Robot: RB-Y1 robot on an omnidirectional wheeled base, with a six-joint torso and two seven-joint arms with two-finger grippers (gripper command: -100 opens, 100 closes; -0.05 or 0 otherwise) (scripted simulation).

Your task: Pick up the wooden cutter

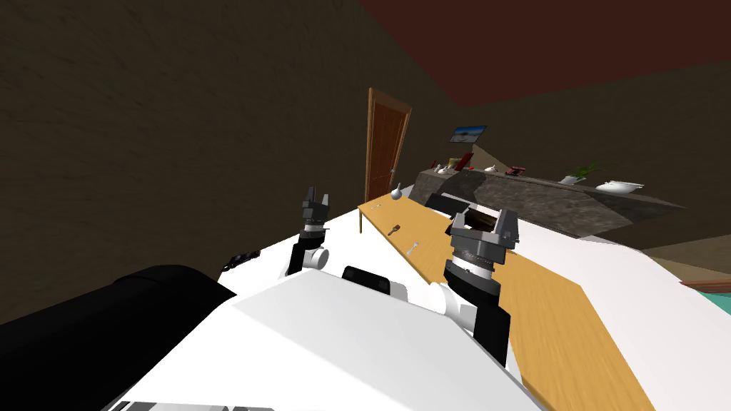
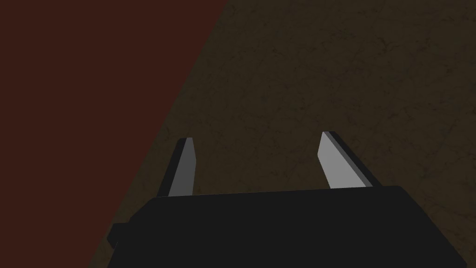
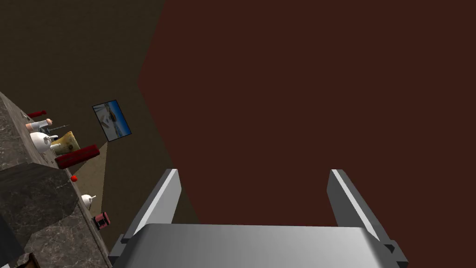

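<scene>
A small brown-handled tool, likely the wooden cutter (image 1: 393, 229), lies on the long tan wooden table (image 1: 550, 321) near its far end. A small pale utensil (image 1: 412, 249) lies just nearer on the same table. My right gripper (image 1: 484, 222) is raised above the table's near half, short of the cutter, with nothing between its open fingers (image 3: 160, 202). My left gripper (image 1: 317, 196) is held up to the left of the table, also open and empty, as its wrist view (image 2: 258, 158) shows.
A dark stone counter (image 1: 550, 203) runs behind the table and carries several small items and a potted plant (image 1: 582, 173). A brown door (image 1: 385, 153) stands past the table's far end. A white vase (image 1: 397, 191) sits at the far table corner.
</scene>
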